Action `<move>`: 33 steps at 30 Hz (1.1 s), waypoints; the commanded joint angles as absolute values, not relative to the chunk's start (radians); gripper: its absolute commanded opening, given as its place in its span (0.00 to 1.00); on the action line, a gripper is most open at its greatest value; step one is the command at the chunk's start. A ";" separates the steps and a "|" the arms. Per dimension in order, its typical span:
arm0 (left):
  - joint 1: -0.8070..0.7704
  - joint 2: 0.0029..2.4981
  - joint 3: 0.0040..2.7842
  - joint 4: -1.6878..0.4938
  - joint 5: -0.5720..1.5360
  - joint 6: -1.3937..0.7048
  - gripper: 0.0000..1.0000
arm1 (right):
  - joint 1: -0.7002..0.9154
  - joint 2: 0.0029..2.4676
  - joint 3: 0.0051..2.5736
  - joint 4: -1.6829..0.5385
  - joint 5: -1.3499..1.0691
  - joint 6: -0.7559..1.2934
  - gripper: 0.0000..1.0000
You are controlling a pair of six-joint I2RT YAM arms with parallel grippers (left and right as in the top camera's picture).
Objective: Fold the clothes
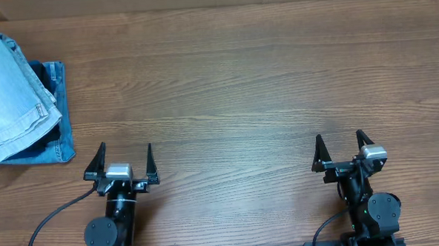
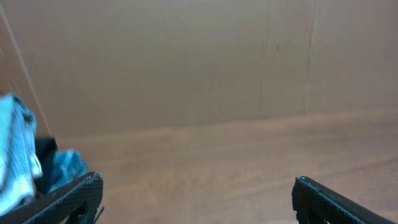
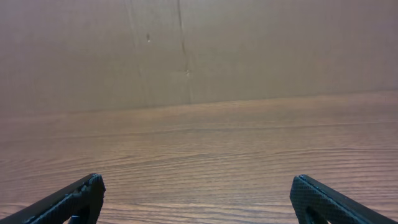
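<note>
I see a brown wood-grain worktop [image 1: 240, 77], its grain running side to side. Behind it, my wrist views show a plain tan wall panel [image 3: 261, 50] with a vertical seam. The light denim shorts [image 1: 10, 95] lie folded at the far left edge, on top of a darker blue denim piece [image 1: 63, 137]. My left end effector [image 1: 125, 146] and right end effector [image 1: 339, 135] sit near the front edge. Both are released, fingers spread wide, grasping nothing, well apart from the shorts.
</note>
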State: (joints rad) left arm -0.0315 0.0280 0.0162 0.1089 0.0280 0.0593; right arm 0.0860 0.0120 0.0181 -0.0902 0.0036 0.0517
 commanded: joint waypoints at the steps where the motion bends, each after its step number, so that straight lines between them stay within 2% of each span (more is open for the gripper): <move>1: -0.033 0.003 0.005 0.218 0.021 0.098 1.00 | 0.088 0.005 0.009 -0.084 -0.001 0.048 1.00; 3: -0.033 0.003 0.004 0.238 0.019 0.098 1.00 | 0.088 0.005 0.009 -0.084 -0.001 0.048 1.00; 11: -0.032 0.002 0.004 -0.063 0.113 0.097 1.00 | 0.088 0.005 0.009 -0.084 -0.001 0.048 1.00; 21: -0.001 0.002 0.004 -0.072 0.086 0.018 1.00 | 0.088 0.005 0.009 -0.084 -0.001 0.048 1.00; 33: 0.000 0.004 0.005 -0.070 0.086 0.019 1.00 | 0.088 0.005 0.009 -0.084 -0.001 0.048 1.00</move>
